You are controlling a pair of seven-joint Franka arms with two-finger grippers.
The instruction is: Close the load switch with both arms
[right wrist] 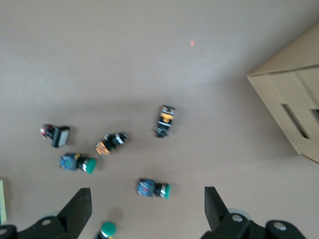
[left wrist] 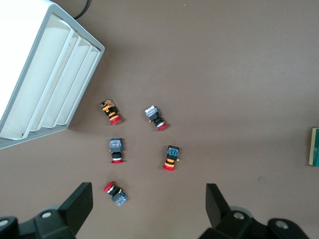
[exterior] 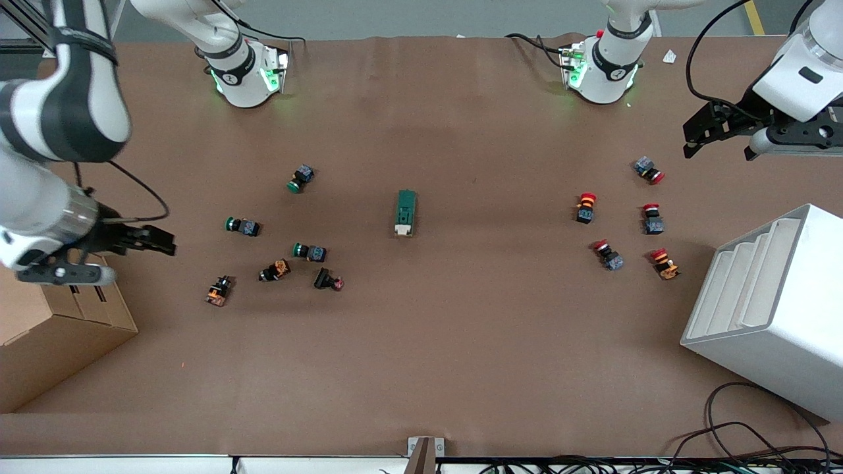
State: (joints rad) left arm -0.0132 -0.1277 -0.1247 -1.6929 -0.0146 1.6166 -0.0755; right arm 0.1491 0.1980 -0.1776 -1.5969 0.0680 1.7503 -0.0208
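Note:
The load switch [exterior: 406,212], a dark green oblong block with a cream end, lies alone at the middle of the table. Only its edge shows in the left wrist view [left wrist: 315,147] and in the right wrist view [right wrist: 1,201]. My left gripper [exterior: 691,139] is open and empty in the air at the left arm's end, over a red-capped button [left wrist: 115,193]. My right gripper [exterior: 161,241] is open and empty in the air at the right arm's end, over a green-capped button [right wrist: 153,189]. Both are well apart from the switch.
Several red-capped push buttons [exterior: 585,207] lie toward the left arm's end, beside a white slotted tray [exterior: 770,309]. Green-capped and other buttons [exterior: 301,178] lie toward the right arm's end, next to a cardboard box [exterior: 53,329]. Cables [exterior: 744,434] trail at the front edge.

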